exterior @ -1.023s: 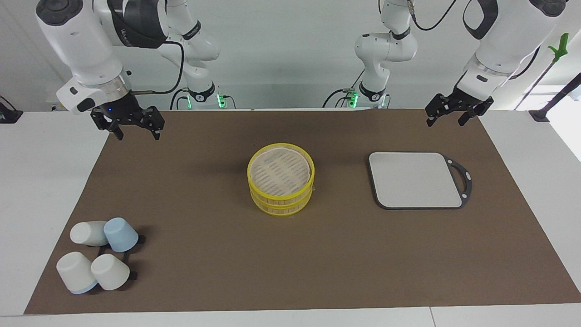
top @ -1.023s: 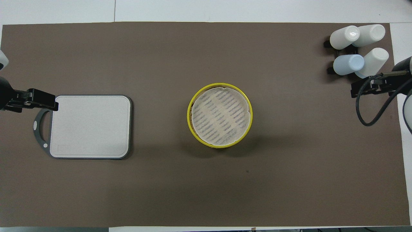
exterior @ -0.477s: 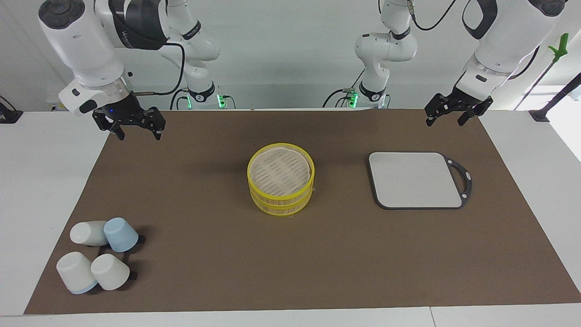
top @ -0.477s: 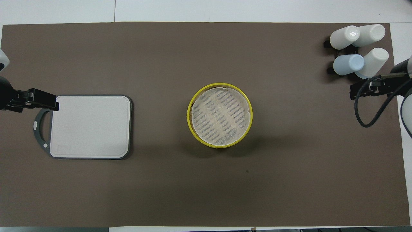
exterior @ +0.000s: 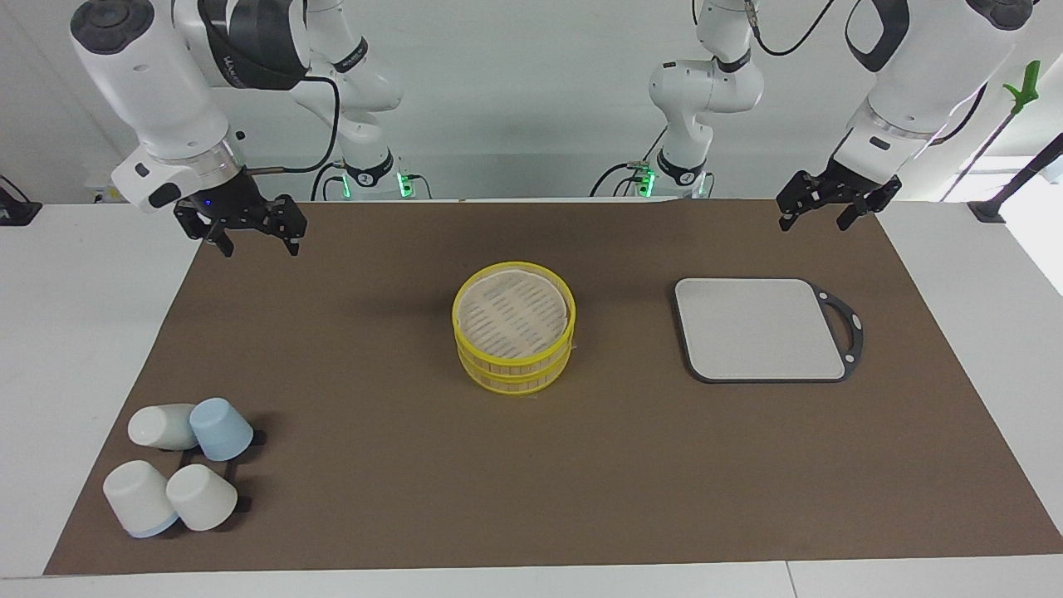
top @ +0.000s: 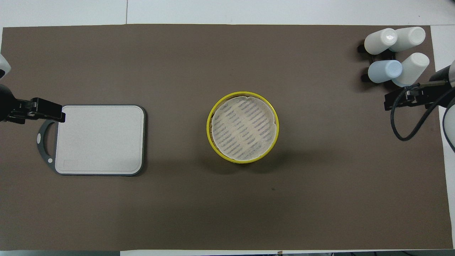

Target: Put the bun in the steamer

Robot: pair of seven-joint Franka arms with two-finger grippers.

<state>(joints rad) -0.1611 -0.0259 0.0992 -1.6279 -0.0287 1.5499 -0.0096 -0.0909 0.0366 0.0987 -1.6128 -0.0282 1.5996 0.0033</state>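
The steamer (exterior: 514,322) stands in the middle of the brown mat, a round stack of two yellow-rimmed tiers with a pale slatted top (top: 243,127). The bun is out of view in both views. My right gripper (exterior: 257,241) hangs open and empty over the mat's edge at the right arm's end. Over the mat's edge at the left arm's end, my left gripper (exterior: 815,221) also hangs open with nothing in it, near the handle end of the cutting board.
A grey cutting board (exterior: 760,329) with a dark handle lies on the mat toward the left arm's end. Several white and blue cups (exterior: 178,465) sit on a black rack at the right arm's end, farther from the robots than the steamer.
The right gripper has shifted slightly toward the middle of the table. The left arm has hardly moved. Both grippers stay open.
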